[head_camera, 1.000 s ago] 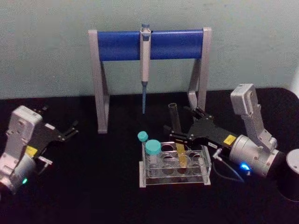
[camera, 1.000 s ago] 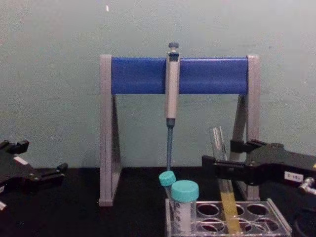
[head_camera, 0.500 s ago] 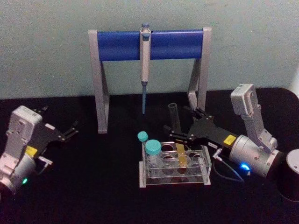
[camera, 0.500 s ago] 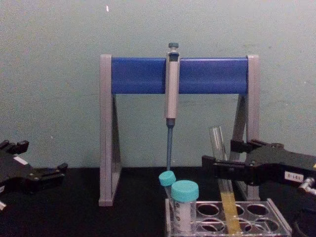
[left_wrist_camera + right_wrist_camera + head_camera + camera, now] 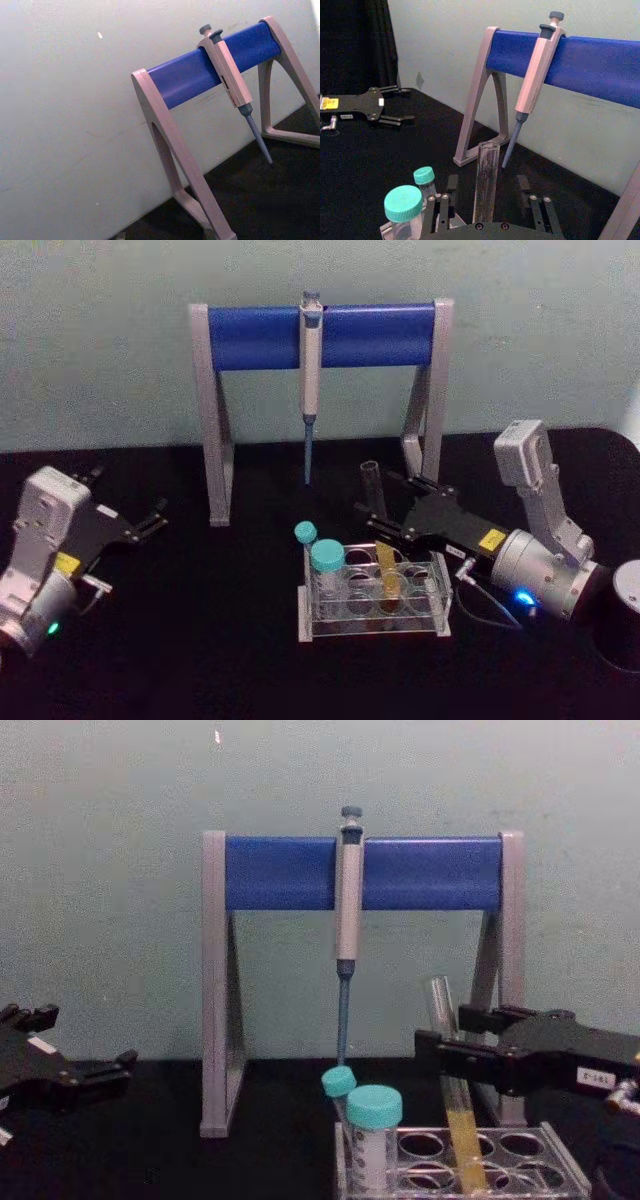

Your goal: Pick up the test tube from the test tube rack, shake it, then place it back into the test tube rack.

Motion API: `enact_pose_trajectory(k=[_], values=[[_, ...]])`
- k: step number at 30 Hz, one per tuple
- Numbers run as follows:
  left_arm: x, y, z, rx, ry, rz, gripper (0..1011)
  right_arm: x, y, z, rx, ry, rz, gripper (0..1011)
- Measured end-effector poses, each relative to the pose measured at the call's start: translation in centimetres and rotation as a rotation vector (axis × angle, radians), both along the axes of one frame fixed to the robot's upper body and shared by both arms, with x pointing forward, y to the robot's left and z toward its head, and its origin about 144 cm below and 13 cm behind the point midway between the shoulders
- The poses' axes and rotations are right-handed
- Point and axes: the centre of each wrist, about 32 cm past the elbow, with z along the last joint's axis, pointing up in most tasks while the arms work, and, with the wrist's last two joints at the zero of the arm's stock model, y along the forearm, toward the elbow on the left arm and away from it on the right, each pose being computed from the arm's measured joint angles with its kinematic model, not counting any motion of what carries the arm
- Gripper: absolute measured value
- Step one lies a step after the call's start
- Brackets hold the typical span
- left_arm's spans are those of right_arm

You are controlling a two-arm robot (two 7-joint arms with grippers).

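Flanking racked test tube point(image 5: 459, 1110), right hand point(image 5: 443, 1032)

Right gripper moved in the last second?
Yes, slightly: the right gripper has closed in partway around the test tube, itself unmoved in the rack; gaps remain.

Yellow-liq test tube point(image 5: 462, 1140), tilted, prob seated, rack point(image 5: 345, 625)

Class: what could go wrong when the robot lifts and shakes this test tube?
The test tube is uncapped and holds yellow liquid; shaking could spill it. It leans between the open right gripper fingers, so closing may tip it sideways. Teal-capped tubes stand close and could be knocked. Left gripper idles far left.
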Motion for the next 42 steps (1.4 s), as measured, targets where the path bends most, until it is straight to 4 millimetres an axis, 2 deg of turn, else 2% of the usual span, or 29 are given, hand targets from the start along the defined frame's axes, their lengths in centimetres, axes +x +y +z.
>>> enact_pose_trajectory(k=[2, 6, 7, 10, 12, 13, 16, 42], values=[[0.00, 0.00, 0.00, 0.000, 0.000, 0.000, 1001, 0.00, 0.00, 0.01, 0.000, 0.000, 0.000, 700], [0.00, 0.00, 0.00, 0.000, 0.000, 0.000, 1001, 0.00, 0.01, 0.01, 0.000, 0.000, 0.000, 559], [0.00, 0.00, 0.00, 0.000, 0.000, 0.000, 1001, 0.00, 0.01, 0.01, 0.000, 0.000, 0.000, 559], [0.00, 0.00, 0.00, 0.000, 0.000, 0.000, 1001, 0.00, 0.01, 0.01, 0.000, 0.000, 0.000, 413], [0.00, 0.00, 0.00, 0.000, 0.000, 0.000, 1001, 0.00, 0.01, 0.01, 0.000, 0.000, 0.000, 351], [0.00, 0.00, 0.00, 0.000, 0.000, 0.000, 1001, 0.00, 0.01, 0.01, 0.000, 0.000, 0.000, 351], [0.00, 0.00, 0.00, 0.000, 0.000, 0.000, 1001, 0.00, 0.01, 0.02, 0.001, 0.000, 0.000, 242], [0.00, 0.00, 0.00, 0.000, 0.000, 0.000, 1001, -0.31, -0.41, 0.01, 0.035, -0.032, -0.009, 228]])
